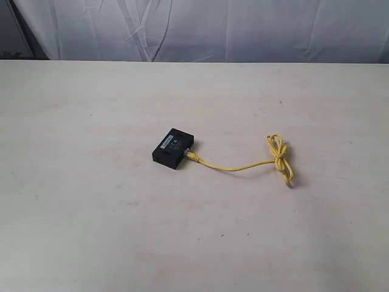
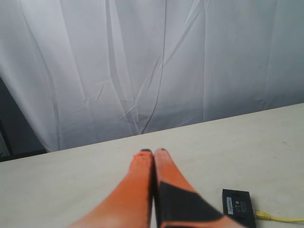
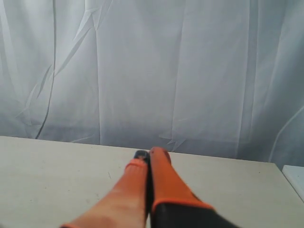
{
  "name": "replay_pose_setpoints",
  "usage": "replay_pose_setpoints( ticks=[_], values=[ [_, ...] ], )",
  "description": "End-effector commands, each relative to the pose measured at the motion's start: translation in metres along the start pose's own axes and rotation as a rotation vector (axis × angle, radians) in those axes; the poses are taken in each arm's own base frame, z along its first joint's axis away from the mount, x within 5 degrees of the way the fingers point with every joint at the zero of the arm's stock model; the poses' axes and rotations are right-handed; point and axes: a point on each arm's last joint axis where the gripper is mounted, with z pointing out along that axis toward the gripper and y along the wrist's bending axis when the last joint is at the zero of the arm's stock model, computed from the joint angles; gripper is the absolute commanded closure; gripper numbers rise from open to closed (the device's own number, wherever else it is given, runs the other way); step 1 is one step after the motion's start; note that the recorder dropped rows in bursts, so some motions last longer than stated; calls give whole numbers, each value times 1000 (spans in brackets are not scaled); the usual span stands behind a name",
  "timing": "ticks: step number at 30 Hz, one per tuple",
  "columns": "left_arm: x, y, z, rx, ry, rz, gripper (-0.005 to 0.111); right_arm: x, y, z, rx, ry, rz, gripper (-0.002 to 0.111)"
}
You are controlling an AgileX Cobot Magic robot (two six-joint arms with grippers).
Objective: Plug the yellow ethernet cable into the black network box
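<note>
Though slack, cable rightward from box

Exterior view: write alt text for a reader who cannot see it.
A small black box lies near the middle of a pale table, with the end of a yellow cable meeting its right side. The cable runs right to a knotted bundle of loops. A white curtain hangs behind; no robot arm is in view.

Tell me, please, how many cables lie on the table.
1: the yellow ethernet cable, one end at the black network box, its knotted loops farther right in the exterior view.
</note>
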Motion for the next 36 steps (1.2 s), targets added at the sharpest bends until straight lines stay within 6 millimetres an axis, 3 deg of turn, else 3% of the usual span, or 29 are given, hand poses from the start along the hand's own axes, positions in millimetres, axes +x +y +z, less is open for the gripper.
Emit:
replay_pose_setpoints(
  ticks=[1,21,24,36],
  values=[
    [2,-1,-1,6,2,-14,107,0,0,-1,7,-17,6,108],
    [4,0,-2,1,16,-10,107,0,0,-1,7,-17,6,108],
    [8,3,-5,-44,17,-83,107,0,0,-1,7,-17,6,108],
    [38,6,-25,-129,-60,-75,107,0,0,-1,6,-18,10,108]
  ],
)
